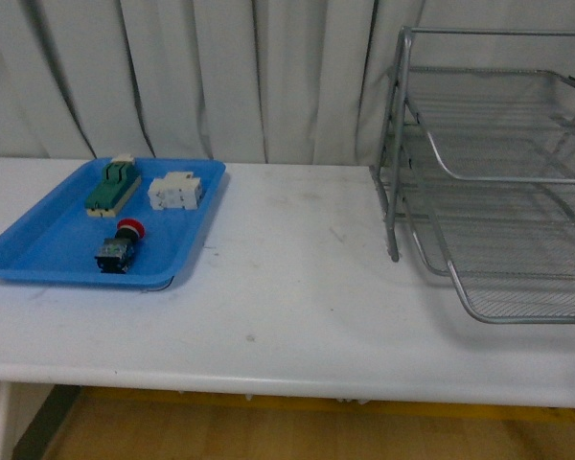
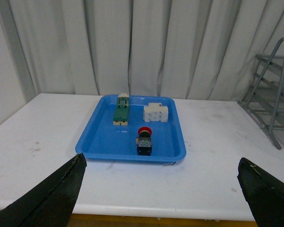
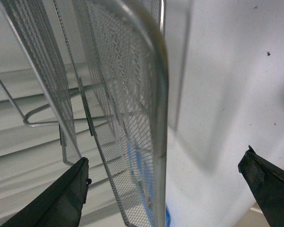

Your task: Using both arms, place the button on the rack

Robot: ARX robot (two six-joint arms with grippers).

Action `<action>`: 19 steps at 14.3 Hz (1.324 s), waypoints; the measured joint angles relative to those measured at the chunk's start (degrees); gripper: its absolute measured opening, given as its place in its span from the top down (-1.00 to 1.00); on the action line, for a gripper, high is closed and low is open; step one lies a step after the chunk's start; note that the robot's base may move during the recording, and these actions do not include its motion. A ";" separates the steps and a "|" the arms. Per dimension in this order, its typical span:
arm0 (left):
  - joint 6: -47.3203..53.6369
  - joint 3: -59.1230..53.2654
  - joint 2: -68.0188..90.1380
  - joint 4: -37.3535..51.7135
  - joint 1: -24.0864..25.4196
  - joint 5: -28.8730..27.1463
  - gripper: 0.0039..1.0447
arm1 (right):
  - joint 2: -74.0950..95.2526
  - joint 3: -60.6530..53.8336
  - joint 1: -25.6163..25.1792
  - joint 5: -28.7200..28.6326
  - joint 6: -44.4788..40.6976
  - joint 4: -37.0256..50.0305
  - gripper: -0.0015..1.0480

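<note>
My left gripper point(image 2: 162, 161), jaws spread and empty, sits nearer the button point(image 2: 144, 140), which lies straight ahead in the blue tray point(image 2: 109, 137), cap pointing away; my right gripper point(image 3: 164, 161), also spread, hangs by the rack point(image 3: 132, 94).

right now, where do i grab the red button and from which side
Likely its black body, from above: the button lies on its side in the blue tray, red cap pointing away from the robot, leaving the body's flat sides open to pinch.
</note>
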 joint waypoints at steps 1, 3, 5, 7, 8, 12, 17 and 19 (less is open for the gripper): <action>0.00 0.00 0.00 0.00 0.00 0.00 -0.88 | -2.27 -1.73 -0.07 -0.20 -0.02 -0.13 -0.88; 0.00 0.00 0.00 0.00 0.00 0.00 -0.88 | -8.00 -6.03 -1.60 -1.66 -0.63 0.04 -0.87; 0.00 0.00 0.00 0.00 0.00 0.00 -0.88 | -13.88 -11.26 -4.76 -4.59 -0.81 0.02 -0.87; 0.00 0.00 0.00 0.00 0.00 0.00 -0.88 | -20.41 -16.35 -10.16 -9.29 0.48 0.00 -0.87; 0.00 0.00 0.00 0.00 0.00 0.00 -0.88 | -25.20 -18.73 -13.42 -12.37 1.18 -0.85 -0.87; 0.00 0.00 0.00 0.02 0.00 -0.02 -0.88 | -81.02 -23.78 -11.17 -0.72 -58.40 -42.56 0.08; 0.00 0.00 0.00 0.00 0.00 0.00 -0.88 | -116.15 -23.74 2.08 12.85 -81.26 -70.75 0.96; 0.00 0.00 0.00 0.00 0.00 0.00 -0.88 | -117.44 -23.74 7.15 17.68 -81.88 -72.15 0.96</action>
